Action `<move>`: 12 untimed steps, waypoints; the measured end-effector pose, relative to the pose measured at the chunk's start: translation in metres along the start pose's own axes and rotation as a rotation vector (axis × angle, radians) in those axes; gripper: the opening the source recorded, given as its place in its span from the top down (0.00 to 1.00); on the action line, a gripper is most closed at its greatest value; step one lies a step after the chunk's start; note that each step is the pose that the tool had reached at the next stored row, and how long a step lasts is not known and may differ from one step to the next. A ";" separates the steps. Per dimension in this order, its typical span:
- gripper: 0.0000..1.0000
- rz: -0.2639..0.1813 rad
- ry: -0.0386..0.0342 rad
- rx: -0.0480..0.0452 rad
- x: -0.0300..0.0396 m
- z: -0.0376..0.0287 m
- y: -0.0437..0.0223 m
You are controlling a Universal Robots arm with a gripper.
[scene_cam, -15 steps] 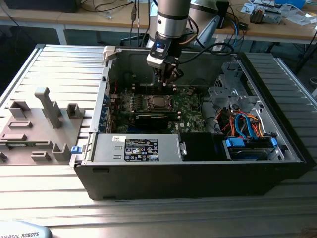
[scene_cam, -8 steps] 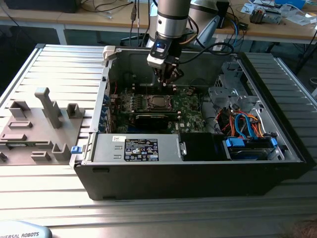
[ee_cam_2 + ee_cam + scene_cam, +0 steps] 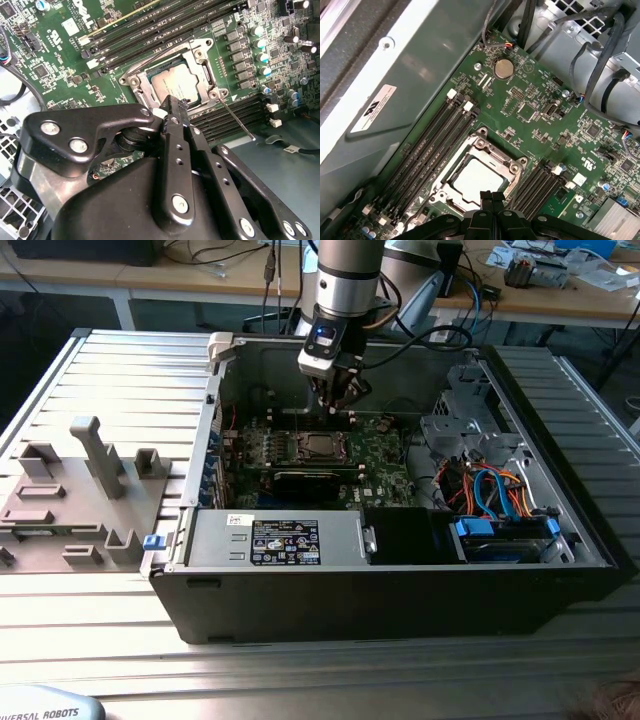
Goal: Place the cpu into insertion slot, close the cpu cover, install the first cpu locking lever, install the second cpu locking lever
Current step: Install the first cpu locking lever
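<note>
End effector [image 3: 170, 106] hangs close above the seated cpu [image 3: 172, 83].

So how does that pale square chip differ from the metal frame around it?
The cpu is a solid, plain square; the cpu cover is an open frame with a square window. The cpu is smaller and shows through that window; the cover spreads wider around it. Both are silvery metal and lie flat on the green motherboard.
</note>
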State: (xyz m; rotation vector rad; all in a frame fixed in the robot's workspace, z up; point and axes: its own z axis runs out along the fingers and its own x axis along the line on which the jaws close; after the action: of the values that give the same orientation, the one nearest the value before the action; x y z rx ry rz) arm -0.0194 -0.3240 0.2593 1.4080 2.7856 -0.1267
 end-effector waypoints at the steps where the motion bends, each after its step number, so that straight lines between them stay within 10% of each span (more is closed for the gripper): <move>1: 0.89 -0.002 -0.0001 0.0000 0.0000 0.0000 0.0000; 12: 0.89 -0.026 -0.0017 -0.0014 0.0000 0.0000 0.0000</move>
State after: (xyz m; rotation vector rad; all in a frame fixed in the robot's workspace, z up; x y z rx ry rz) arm -0.0194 -0.3240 0.2593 1.3709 2.8029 -0.1263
